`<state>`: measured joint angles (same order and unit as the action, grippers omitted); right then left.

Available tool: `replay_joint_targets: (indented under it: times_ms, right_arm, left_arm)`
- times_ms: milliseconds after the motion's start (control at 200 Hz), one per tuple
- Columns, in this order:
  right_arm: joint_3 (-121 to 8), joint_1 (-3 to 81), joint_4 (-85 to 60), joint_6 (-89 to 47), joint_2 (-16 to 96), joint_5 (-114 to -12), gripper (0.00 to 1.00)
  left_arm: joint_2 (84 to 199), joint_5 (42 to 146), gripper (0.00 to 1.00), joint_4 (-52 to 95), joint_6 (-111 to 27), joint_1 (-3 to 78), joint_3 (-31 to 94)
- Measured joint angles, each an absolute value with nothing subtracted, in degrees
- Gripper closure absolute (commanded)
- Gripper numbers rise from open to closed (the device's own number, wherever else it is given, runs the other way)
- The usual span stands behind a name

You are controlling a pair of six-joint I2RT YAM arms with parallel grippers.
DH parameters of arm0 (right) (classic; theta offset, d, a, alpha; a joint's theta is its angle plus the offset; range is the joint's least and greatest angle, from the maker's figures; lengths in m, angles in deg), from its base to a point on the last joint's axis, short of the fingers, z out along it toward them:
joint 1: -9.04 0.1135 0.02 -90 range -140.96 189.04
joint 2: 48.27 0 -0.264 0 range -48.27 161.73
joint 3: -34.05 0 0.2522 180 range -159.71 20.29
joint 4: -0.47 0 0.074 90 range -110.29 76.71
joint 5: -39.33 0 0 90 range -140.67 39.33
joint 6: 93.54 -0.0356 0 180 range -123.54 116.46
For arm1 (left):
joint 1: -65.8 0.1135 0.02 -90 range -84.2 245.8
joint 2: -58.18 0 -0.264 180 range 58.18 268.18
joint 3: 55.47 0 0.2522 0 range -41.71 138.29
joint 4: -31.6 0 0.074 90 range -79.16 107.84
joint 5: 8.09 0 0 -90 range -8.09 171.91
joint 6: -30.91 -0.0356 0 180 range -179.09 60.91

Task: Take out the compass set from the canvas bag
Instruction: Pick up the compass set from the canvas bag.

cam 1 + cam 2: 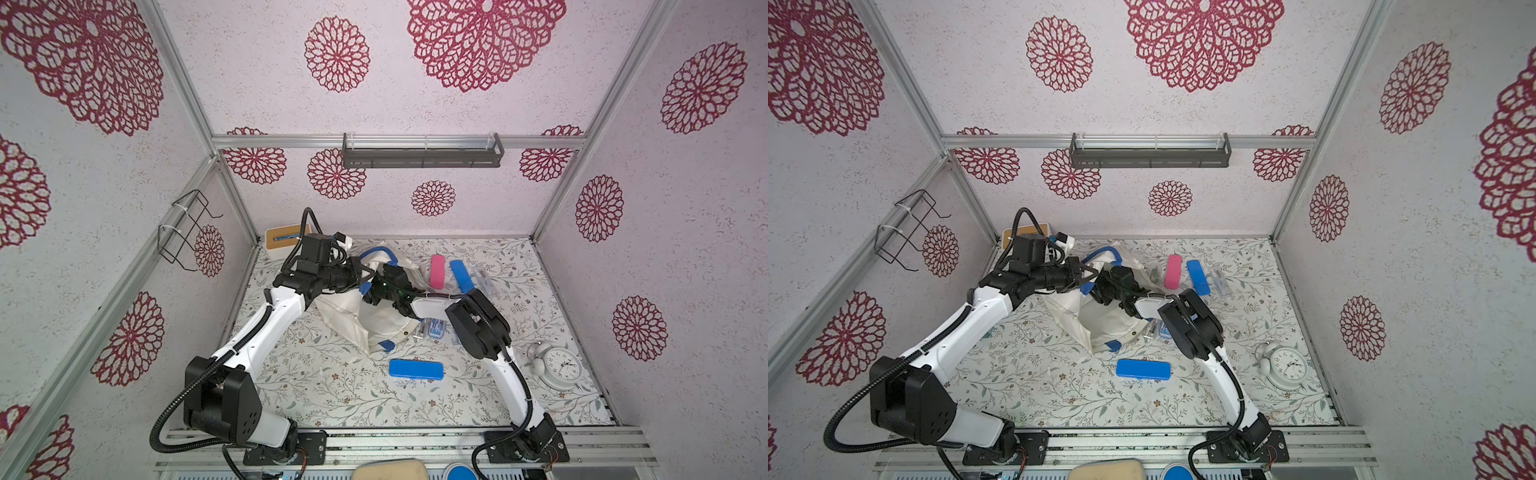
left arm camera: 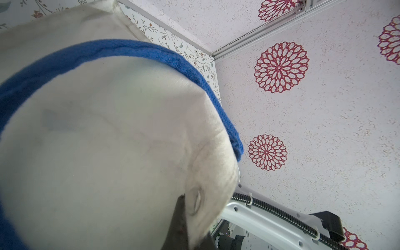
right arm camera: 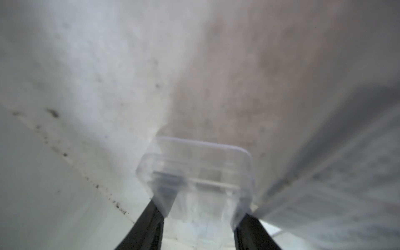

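Floral tabletop [image 1: 332,395], walled booth, canvas bag [image 1: 382,324] mid-table. Your left gripper [image 1: 365,272] is pinched tight on the bag's rim by the blue handle [image 1: 376,251], propping the mouth. Your right gripper [image 3: 200,213] is deep inside the bag, jaws half-wide, both fingers [image 3: 149,225] against what I judge is the compass set [image 3: 194,164]. It's slick plastic held by the end, so it may slip, or cloth may snag. Outside the bag: two blue cases [image 1: 415,369], one pink case [image 1: 437,271], several clear cases [image 1: 432,328], one clock [image 1: 559,368].

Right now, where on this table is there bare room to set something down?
Bare cloth runs along the front edge, between the near blue case and the rail, and in the far right corner beyond the alarm clock. Crowded around the canvas bag and pink case.
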<state>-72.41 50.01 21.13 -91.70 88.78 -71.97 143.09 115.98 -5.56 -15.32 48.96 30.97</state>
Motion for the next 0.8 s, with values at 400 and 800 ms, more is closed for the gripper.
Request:
replay_joint_targets:
  times_ms: [400, 800]
  right_arm:
    - [-63.28, 49.72, 17.39, -89.93, 75.99, -74.92, 0.61]
    - [-59.45, 43.41, 3.33, -77.67, 61.33, -73.47, 0.62]
  left_arm:
    - [144.7, 114.21, 1.0, -3.29, -13.26, 55.65, 32.37]
    - [147.87, 114.82, 1.0, -3.61, -13.59, 60.74, 35.87]
